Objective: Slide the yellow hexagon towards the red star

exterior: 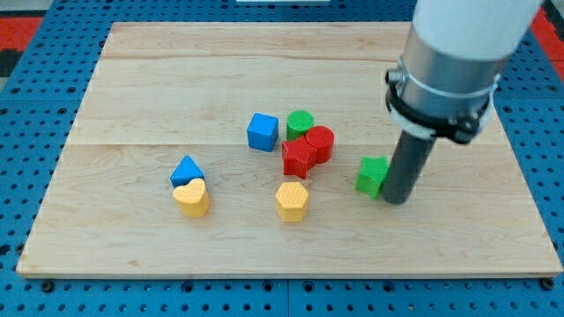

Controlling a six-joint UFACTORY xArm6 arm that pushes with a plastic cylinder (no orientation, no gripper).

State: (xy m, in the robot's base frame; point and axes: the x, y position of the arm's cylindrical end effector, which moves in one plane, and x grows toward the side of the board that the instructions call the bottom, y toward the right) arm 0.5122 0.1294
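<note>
The yellow hexagon (pixel 292 201) lies on the wooden board below the middle of the view. The red star (pixel 299 157) lies just above it, a short gap away, touching a red cylinder (pixel 320 143). My tip (pixel 397 201) is down at the board on the view's right, right beside a green star-shaped block (pixel 373 175), well to the right of the yellow hexagon. The rod hangs from the grey and white arm (pixel 454 53) at the view's top right.
A green cylinder (pixel 300 122) and a blue cube (pixel 262 132) sit above the red star. A blue triangle (pixel 186 169) touches a yellow heart (pixel 191 199) at the view's left. The board's edge (pixel 282 271) runs along the bottom, with blue pegboard around it.
</note>
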